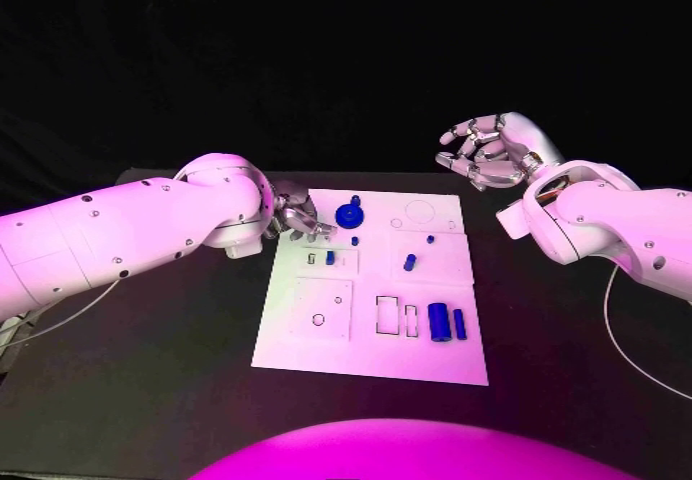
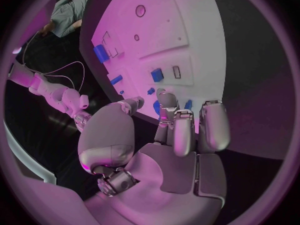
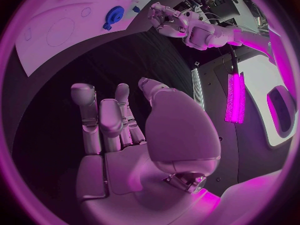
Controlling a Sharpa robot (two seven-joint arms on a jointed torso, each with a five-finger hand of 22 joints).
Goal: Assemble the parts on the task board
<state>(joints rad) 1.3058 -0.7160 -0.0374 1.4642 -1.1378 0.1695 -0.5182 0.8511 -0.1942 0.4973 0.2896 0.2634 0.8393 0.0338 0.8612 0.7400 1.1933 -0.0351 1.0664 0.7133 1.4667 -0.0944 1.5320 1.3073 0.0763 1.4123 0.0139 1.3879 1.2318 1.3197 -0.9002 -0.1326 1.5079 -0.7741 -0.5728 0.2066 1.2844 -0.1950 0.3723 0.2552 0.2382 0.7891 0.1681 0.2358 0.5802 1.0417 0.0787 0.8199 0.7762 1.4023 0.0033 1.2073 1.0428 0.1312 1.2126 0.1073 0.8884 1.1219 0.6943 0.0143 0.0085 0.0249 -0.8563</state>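
Note:
The white task board [image 1: 310, 345] lies in the middle of the table. A blue gear [image 1: 349, 214] stands near its far left corner. Small blue parts [image 1: 410, 262] sit around the board's middle, and two blue cylinders [image 1: 438, 322] lie beside empty slots at its near right. My left hand [image 1: 299, 216] hovers at the far left corner, fingertips just left of the gear, holding nothing. In the left wrist view its fingers [image 2: 209, 125] reach over the board's edge [image 2: 206, 45], partly hiding the gear. My right hand [image 1: 488, 150] is raised beyond the far right corner, fingers apart and empty [image 3: 125, 130].
Black table [image 1: 159, 380] surrounds the board on all sides. Several empty outlined recesses [image 1: 320, 305] mark the board's near middle. In the right wrist view the gear [image 3: 113, 15] and my left hand [image 3: 169, 17] appear across the board [image 3: 56, 35].

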